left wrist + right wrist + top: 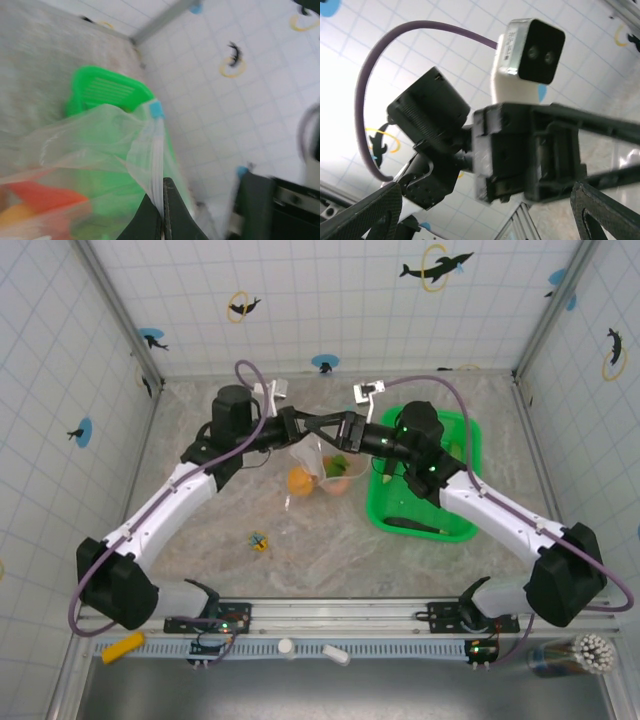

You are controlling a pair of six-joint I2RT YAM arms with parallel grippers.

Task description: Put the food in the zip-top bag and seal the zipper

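Note:
The zip-top bag [313, 462] hangs clear of the table between the two grippers. Inside it are orange food pieces [300, 481] and a green one [339, 463]. My left gripper [298, 430] is shut on the zipper [158, 165], its fingers [176, 220] pinching the strip below the light blue tab [156, 108]. Red and orange food [37, 196] shows blurred through the plastic. My right gripper [322, 433] faces the left one at the bag's mouth, its fingers [372, 216] spread wide and open, with nothing between them.
The bright green basket [470, 465] sits right of the bag, under the right arm, with a dark long piece [412, 526] lying in it. A tiny yellow-blue trinket [259, 541] lies on the table in front. Tiled walls close three sides.

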